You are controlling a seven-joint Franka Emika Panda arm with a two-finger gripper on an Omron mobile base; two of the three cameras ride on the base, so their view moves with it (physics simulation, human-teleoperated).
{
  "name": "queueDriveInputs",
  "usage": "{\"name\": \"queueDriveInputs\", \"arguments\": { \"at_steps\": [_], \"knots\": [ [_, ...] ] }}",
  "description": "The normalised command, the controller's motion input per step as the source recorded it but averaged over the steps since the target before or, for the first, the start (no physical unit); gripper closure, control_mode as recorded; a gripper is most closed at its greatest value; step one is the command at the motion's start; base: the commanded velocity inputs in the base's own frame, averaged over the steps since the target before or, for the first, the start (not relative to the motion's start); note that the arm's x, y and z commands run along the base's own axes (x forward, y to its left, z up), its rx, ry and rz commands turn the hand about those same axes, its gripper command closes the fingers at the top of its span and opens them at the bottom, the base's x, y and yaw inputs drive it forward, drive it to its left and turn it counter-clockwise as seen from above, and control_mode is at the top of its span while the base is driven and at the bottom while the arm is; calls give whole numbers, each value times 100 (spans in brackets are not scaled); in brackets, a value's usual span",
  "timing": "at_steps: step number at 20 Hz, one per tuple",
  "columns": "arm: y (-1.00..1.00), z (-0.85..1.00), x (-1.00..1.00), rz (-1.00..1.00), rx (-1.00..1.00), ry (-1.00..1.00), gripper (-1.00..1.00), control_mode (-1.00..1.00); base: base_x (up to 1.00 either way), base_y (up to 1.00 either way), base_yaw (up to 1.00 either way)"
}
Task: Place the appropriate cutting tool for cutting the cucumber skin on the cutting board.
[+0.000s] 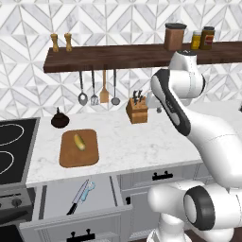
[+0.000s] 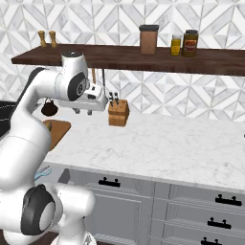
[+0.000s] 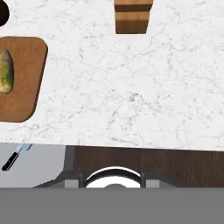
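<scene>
Hangs high over the white marbled surface (image 1: 142, 142), beside the small wooden knife block (image 1: 136, 111): two-finger tool (image 2: 82, 111), empty; width of its opening impossible to tell. Lies well below and to the left of the tool, in the open grey drawer (image 1: 56, 196), touching the long black-handled knife (image 1: 77, 198): small light-blue peeler (image 1: 88, 190). Sits between drawer and tool, up on the surface, carrying the stubby yellow-green cucumber (image 1: 79, 142): flat brown wooden cutting board (image 1: 78, 156). Best to swing left and down, open wide, pinch only the slim pale handle; avoid the knife.
</scene>
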Motion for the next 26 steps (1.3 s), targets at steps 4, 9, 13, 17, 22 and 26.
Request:
{"name": "queueDriveInputs", "arguments": {
  "at_steps": [4, 9, 13, 17, 22, 26],
  "knots": [
    [0, 0, -10, 0, 0, -1, -100, -100, 0, 0, 0],
    [36, -23, -79, 0, 0, -3, -100, -100, 0, 0, 0],
    [86, -55, -66, 0, -1, 16, -100, -100, 0, 0, 0],
    [99, -44, -38, 0, 0, 27, -100, -100, 0, 0, 0],
    [96, -39, 0, 0, 0, 31, -100, -100, 0, 0, 0],
    [98, -49, 0, -1, 0, 11, -100, -100, 0, 0, 0]
  ]
}}
